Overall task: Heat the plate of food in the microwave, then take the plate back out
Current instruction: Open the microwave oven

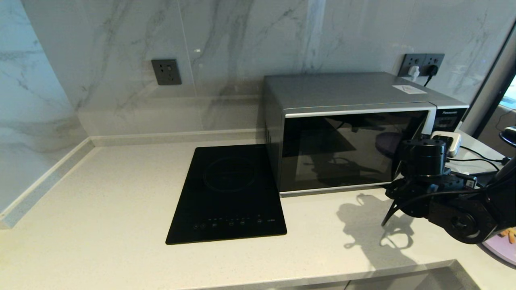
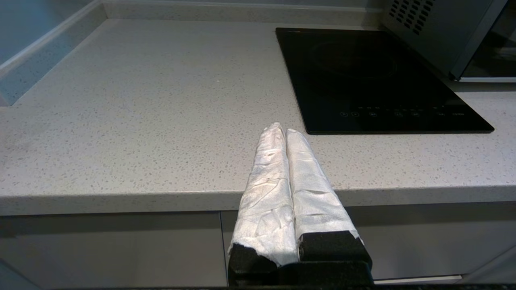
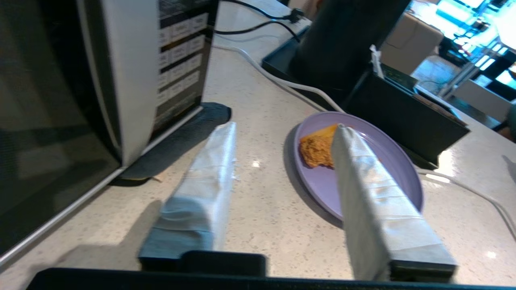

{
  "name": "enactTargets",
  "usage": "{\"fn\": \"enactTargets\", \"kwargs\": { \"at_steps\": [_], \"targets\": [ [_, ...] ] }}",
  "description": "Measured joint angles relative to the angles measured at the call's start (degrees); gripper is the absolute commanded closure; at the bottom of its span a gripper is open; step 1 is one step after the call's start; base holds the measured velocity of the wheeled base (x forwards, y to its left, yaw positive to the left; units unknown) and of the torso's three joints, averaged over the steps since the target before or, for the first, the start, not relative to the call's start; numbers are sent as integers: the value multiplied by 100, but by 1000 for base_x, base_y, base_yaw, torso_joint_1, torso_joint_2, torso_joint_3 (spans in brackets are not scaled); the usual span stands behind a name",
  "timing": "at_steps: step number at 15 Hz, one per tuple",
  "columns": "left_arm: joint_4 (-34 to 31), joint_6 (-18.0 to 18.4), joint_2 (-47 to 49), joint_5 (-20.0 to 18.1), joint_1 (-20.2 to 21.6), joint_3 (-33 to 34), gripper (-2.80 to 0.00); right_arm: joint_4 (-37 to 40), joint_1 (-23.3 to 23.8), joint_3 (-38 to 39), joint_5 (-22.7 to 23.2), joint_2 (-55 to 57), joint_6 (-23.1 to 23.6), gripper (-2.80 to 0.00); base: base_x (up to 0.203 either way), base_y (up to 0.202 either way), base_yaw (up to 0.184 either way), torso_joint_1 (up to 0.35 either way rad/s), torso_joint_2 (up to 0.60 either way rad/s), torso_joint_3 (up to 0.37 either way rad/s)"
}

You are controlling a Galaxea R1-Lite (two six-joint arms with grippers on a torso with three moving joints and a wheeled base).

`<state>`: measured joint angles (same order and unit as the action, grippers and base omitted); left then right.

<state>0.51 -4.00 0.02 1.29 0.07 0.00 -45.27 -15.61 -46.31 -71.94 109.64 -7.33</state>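
Plate of food is seen on the counter beside the closed microwave; right gripper jaws are spread, empty; left gripper jaws are pressed together, empty.

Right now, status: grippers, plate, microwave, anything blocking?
Right gripper open, empty, above counter between microwave and plate of food. Left gripper shut, parked by counter edge. Microwave door closed. Nothing blocking plate.

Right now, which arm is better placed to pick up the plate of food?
Right. The right gripper is open near the plate of food beside the microwave; the left gripper is shut at the counter's front edge.
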Motion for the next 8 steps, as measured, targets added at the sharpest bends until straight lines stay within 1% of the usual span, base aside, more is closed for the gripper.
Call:
{"fn": "enactTargets", "kwargs": {
  "at_steps": [2,6,8],
  "targets": [
    [0,-1,0,-2,0,0,0,-5,-158,-44,195,13,-35,-280,0,0,0,0,0,0],
    [0,-1,0,0,0,0,0,-5,-504,-118,403,66,-55,-280,0,0,0,0,0,0],
    [0,-3,0,0,0,0,0,-13,-579,-191,433,124,-50,-280,0,0,0,0,0,0]
  ]
}}
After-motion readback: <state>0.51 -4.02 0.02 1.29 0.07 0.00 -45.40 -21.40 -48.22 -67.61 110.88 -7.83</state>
